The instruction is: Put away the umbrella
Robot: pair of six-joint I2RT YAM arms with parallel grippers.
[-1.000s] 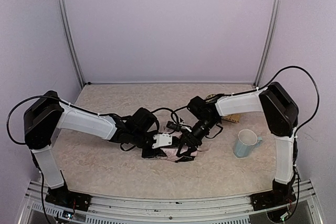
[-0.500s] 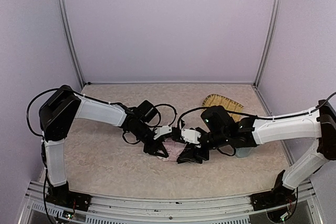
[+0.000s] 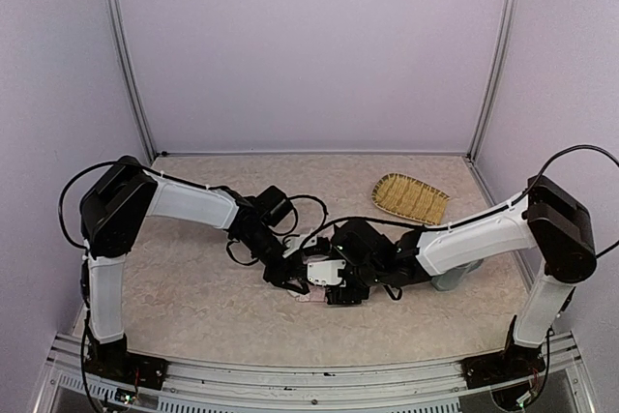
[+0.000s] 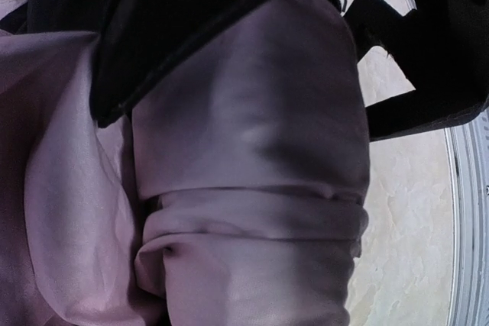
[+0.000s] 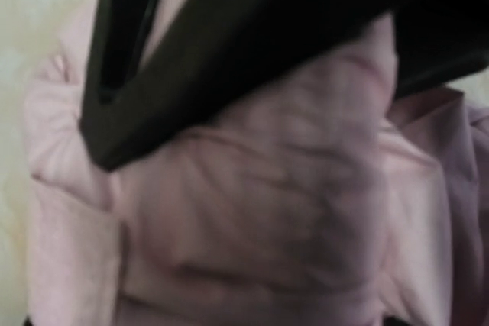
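Top external view shows both arms reaching in to one spot near the front middle of the table [image 3: 193, 311], where the umbrella [image 3: 311, 291] lies as a small pale pink bundle almost hidden beneath them. The left gripper [image 3: 290, 276] comes at it from the left and back, the right gripper [image 3: 336, 287] from the right, so the bundle sits right under and between the two, with neither arm clearly nearer. From above, only a sliver of fabric shows and its long axis cannot be read. The left wrist view fills in more: rolled pink folds run roughly top to bottom of the picture, passing between dark fingers [image 4: 176, 13] at the top. I take that as the left jaws partly closed on the fabric. The right wrist view is blurred. A dark finger [image 5: 229, 36] lies across crumpled pink cloth, but whether those jaws pinch it or merely rest over it I cannot tell. No shaft or handle shows in any view. Only the top view shows the woven tray [image 3: 411, 197], well apart at the back right on the right arm's side. The coming move probably depends on one arm keeping the bundle gathered while the other frees itself.
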